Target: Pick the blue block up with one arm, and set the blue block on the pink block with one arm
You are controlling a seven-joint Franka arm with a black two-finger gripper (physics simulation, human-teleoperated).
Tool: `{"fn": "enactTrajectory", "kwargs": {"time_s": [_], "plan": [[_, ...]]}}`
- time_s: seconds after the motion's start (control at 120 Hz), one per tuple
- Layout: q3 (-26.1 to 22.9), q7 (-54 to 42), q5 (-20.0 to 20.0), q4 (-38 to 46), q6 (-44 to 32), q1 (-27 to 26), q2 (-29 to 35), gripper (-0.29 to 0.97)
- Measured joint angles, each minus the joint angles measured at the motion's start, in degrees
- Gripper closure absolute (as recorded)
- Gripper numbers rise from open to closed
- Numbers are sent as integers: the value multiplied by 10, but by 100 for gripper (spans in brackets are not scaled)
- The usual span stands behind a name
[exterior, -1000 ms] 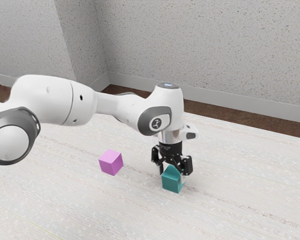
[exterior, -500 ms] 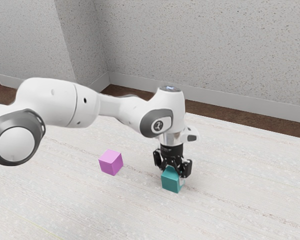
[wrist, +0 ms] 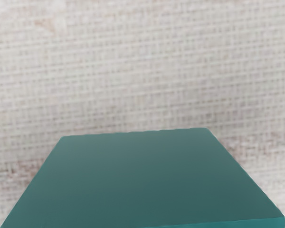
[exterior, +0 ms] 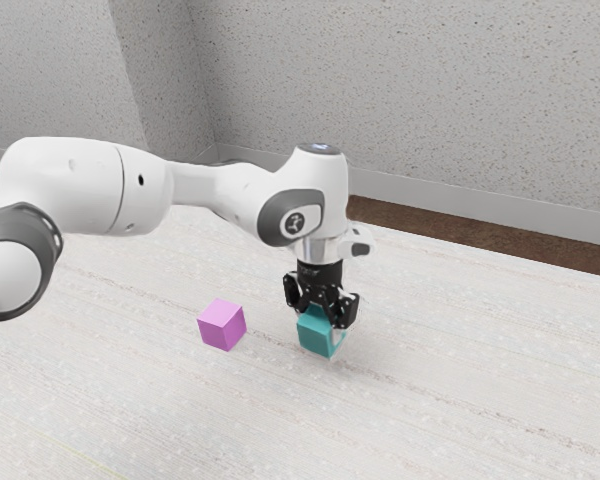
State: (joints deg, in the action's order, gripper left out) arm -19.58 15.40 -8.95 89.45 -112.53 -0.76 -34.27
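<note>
Gripper (exterior: 320, 312) pinches blue block (exterior: 318, 335) from two sides, just above mid-counter (exterior: 460, 400), near pink block (exterior: 222, 324), toward the exterior view's right of it. Arm joint emblem (exterior: 293, 222) unreadable.

smooth, matt teal-blue cube (exterior: 316, 336); beside it a matt pink cube (exterior: 223, 324), under both a pale coarse-woven tabletop (exterior: 480, 380); glossy white plastic arm shell (exterior: 80, 190); rough speckled grey wall (exterior: 430, 90) behind.
</note>
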Motion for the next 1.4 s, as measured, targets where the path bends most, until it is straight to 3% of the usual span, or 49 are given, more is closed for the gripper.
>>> {"fn": "enactTrajectory", "kwargs": {"time_s": [0.375,0.692,1.4], "plan": [[0,-66,-1,24,79,74,67,33],[-2,-125,-3,53,101,133,98,33],[-5,-201,-11,93,77,170,104,33]]}}
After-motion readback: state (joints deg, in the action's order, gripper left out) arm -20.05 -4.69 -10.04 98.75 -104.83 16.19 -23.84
